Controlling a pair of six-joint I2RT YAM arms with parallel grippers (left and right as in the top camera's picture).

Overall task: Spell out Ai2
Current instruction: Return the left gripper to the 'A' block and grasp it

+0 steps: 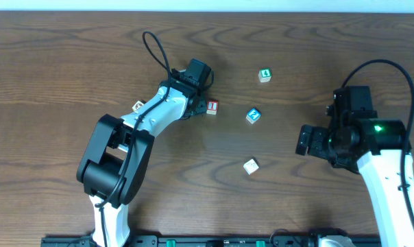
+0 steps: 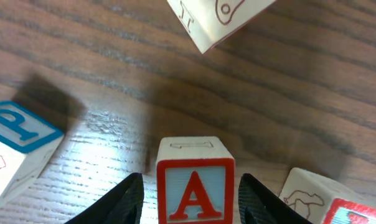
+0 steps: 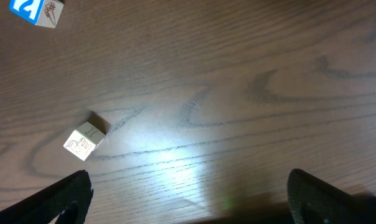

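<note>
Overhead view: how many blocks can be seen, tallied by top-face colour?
green block: 1
blue block: 1
red block: 1
pale block: 1
half-hidden block, colour unclear: 1
Total: 5

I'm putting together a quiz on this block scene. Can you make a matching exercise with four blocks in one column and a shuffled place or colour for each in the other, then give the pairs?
Things
1. A block
2. 2 block
3. P block
4. green-faced block

Descriptions
a. blue face, top-left corner of the right wrist view
b. topmost block in the overhead view
c. red letter, flanked by the left gripper
d. blue letter, left edge of the left wrist view

Pairs: 1-c, 2-a, 3-d, 4-b
</note>
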